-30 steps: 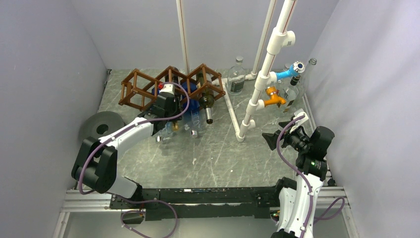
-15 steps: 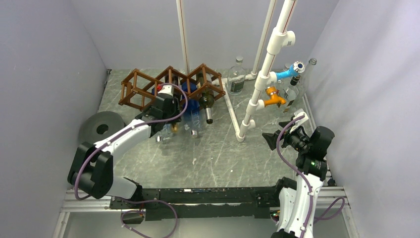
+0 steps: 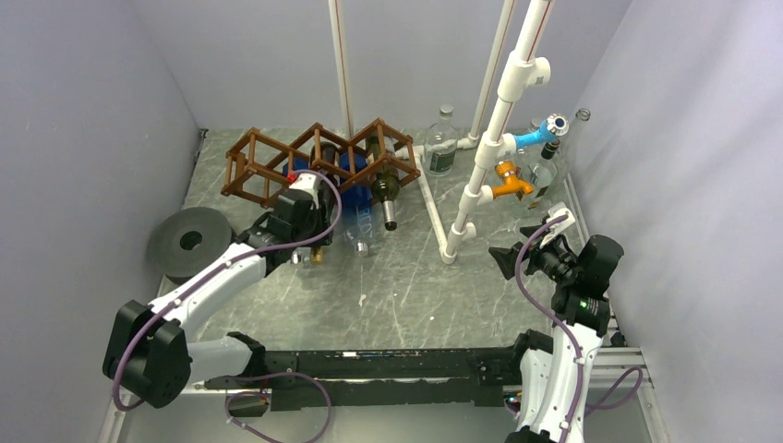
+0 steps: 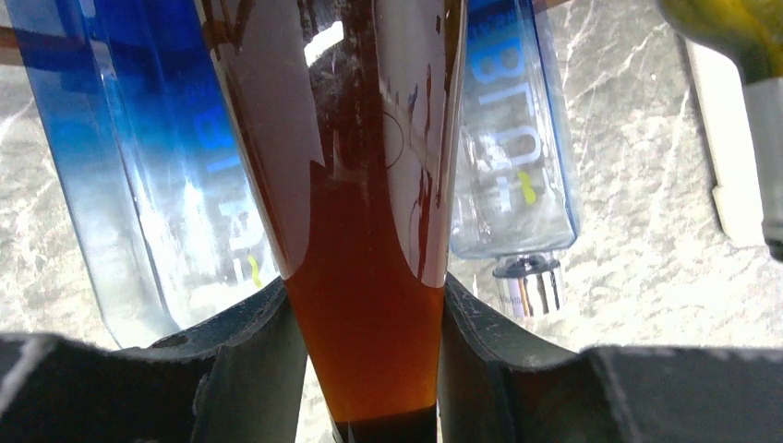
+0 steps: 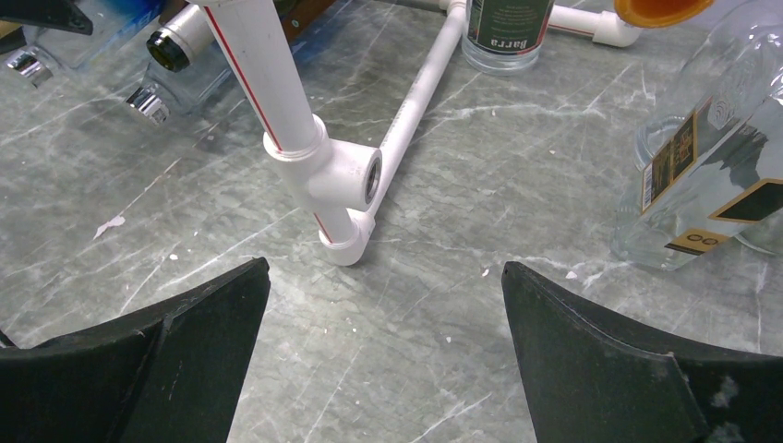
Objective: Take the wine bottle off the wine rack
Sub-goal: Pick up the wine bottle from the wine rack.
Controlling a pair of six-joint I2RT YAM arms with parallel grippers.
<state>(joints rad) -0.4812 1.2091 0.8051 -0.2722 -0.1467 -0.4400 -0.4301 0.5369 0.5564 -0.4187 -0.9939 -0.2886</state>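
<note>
- Your left gripper [image 4: 365,297] is clamped on the narrow end of the amber wine bottle [image 4: 365,212]. A dark finger [image 4: 249,369] presses on each side of the glass.
- In the wrist view the bottle's long axis runs straight up from the gripper, widening as it goes. In the top view it is mostly hidden under the gripper, at the front of the wine rack [image 3: 319,149] in the upper middle.
- The left arm is the one at the bottle. The right gripper [image 3: 507,261] hangs well apart at the lower right, jaws wide and empty.
- I judge the pull should follow that axis, back toward the lower left of the top view.
- Room is tight: blue bottles [image 4: 138,185] lie close on either side, and a dark green bottle [image 3: 383,189] sticks out just to the right.
- The grey marbled bench [image 3: 406,295] below looks flat and hard.
</note>
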